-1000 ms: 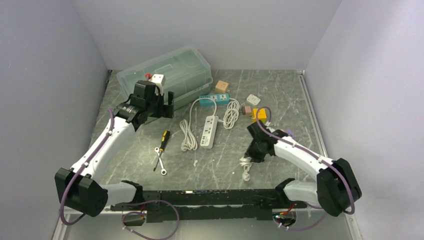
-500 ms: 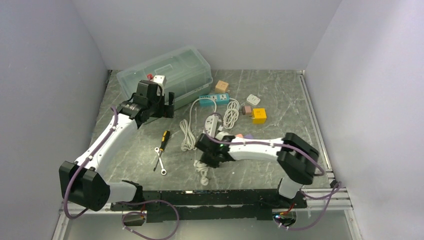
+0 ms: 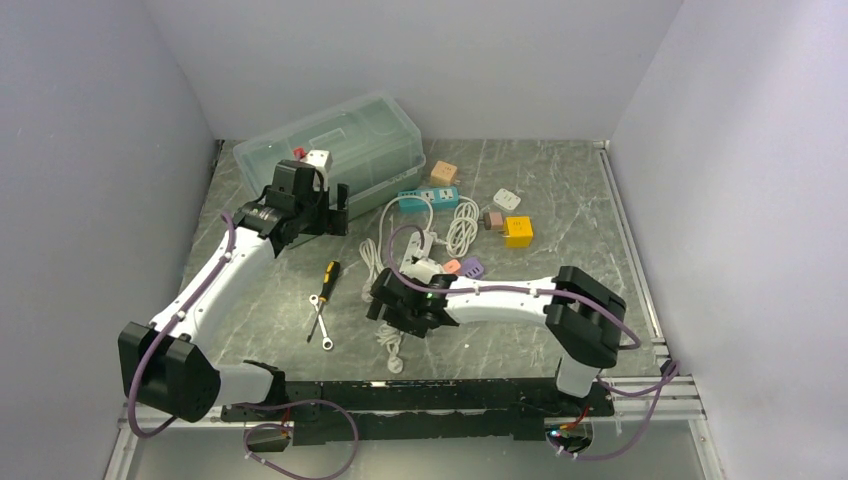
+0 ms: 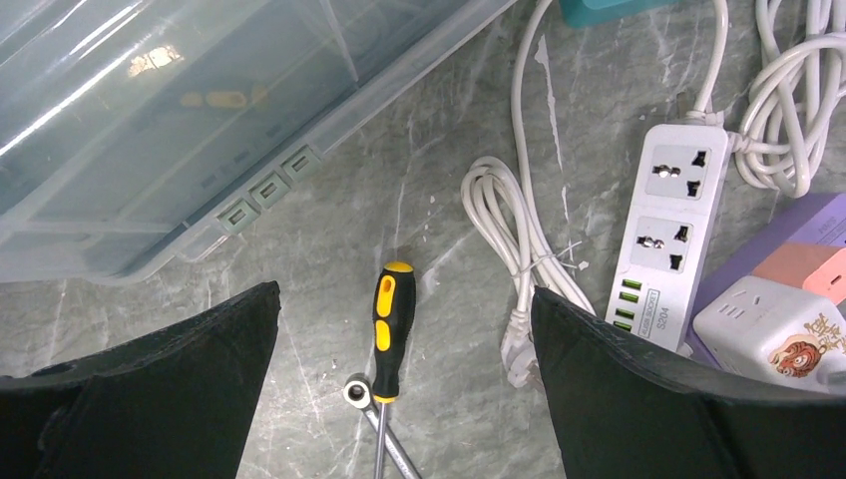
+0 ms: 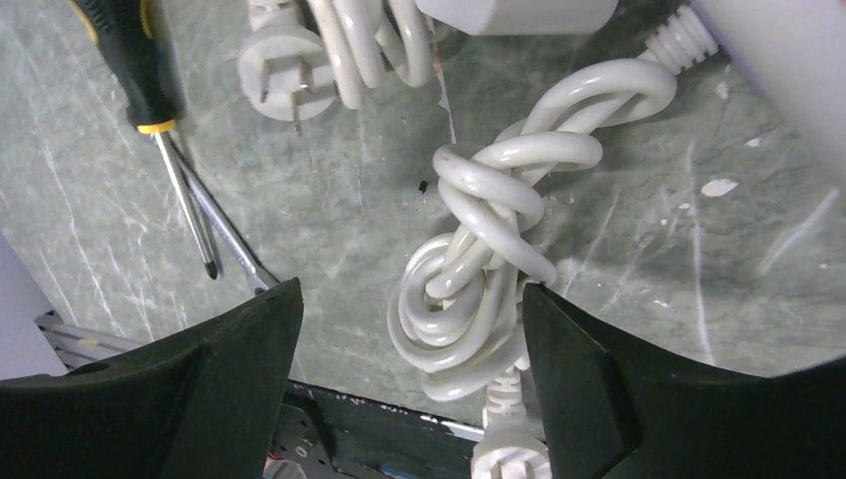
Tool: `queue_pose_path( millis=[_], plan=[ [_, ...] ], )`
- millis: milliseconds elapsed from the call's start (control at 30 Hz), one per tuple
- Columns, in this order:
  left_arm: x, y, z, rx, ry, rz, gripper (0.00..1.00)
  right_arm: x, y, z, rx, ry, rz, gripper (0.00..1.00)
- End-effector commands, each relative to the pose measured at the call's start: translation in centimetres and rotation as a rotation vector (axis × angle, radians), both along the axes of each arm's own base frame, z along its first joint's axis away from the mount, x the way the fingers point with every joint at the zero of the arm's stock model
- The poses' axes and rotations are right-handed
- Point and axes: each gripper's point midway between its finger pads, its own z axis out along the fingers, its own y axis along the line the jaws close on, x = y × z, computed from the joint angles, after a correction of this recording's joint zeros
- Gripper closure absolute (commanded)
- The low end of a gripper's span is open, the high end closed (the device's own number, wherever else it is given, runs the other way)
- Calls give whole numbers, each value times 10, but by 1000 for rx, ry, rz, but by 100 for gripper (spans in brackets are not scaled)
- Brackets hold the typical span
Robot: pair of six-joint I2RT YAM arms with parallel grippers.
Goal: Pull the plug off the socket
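A knotted white cord (image 5: 479, 249) lies on the table between the jaws of my right gripper (image 5: 409, 299), which is open and holds nothing. The cord's plug (image 5: 509, 459) lies at the table's front edge, free of any socket. In the top view the cord (image 3: 388, 340) sits just in front of the right gripper (image 3: 397, 312). A white cube socket (image 4: 768, 324) rests against pink and purple blocks (image 4: 808, 264). The left gripper (image 4: 406, 294) hangs open over a screwdriver (image 4: 391, 314), by the plastic box (image 3: 330, 150).
A white power strip (image 4: 668, 230) with its bundled cord and loose plug (image 5: 284, 70) lies mid-table. A wrench (image 3: 320, 325) crosses the screwdriver's shaft. A teal strip (image 3: 430, 197), tan cube (image 3: 444, 172), yellow cube (image 3: 518, 231) and small white adapter (image 3: 507, 199) sit farther back.
My right arm has swung left across the table, dragging the knotted cord and the socket blocks along. Its jaws have opened and let the cord go. The left arm has barely moved.
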Motion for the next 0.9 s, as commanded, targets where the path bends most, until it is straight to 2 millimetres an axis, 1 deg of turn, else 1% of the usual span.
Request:
queue_pose_path(
  millis=[0, 33, 100, 133, 200, 267, 333, 400, 433, 467, 533, 600, 633, 700, 733, 800, 867],
  plan=[
    [5, -5, 8, -38, -38, -10, 0, 11, -3, 50, -3, -188, 70, 15],
    [6, -5, 9, -39, -43, -10, 0, 9, -1, 64, 18, -229, 94, 15],
    [5, -5, 10, -40, -47, -11, 0, 5, -1, 86, 61, -293, 112, 10],
    [5, -5, 12, -42, -49, -12, 0, 4, -5, 93, 79, -312, 115, 8],
    [4, -5, 13, -45, -54, -11, 0, 2, -20, 101, 84, -336, 110, 7],
    [4, -6, 14, -52, -63, -10, 0, 8, -40, 109, 40, -392, 99, 5],
    [3, -8, 16, -68, -66, -17, 0, 16, -64, 118, -25, -455, 91, 1],
    [1, -13, 20, -99, -75, -34, 0, 31, -93, 125, -100, -510, 83, 0],
    [0, -15, 21, -113, -83, -37, 0, 40, -105, 127, -119, -532, 87, 0],
    [0, -19, 24, -133, -95, -57, 0, 49, -117, 134, -106, -546, 99, 0],
    [-4, -38, 27, -210, -114, -137, 0, 69, -142, 139, -95, -577, 105, 0],
    [-15, -67, 23, -287, -102, -261, 2, 90, -169, 142, -99, -640, 110, 0],
    [-20, -82, 21, -282, -102, -323, 3, 106, -191, 145, -132, -663, 70, 0],
    [-32, -110, 11, -221, -89, -430, 3, 129, -221, 148, -180, -687, 30, 0],
    [-39, -123, 5, -195, -82, -491, 3, 140, -233, 147, -183, -685, 22, 0],
    [-54, -150, -7, -165, -68, -604, 3, 160, -247, 143, -164, -667, 23, 0],
    [-64, -170, -11, -189, -64, -688, 2, 178, -257, 138, -143, -660, 17, 0]
  ],
)
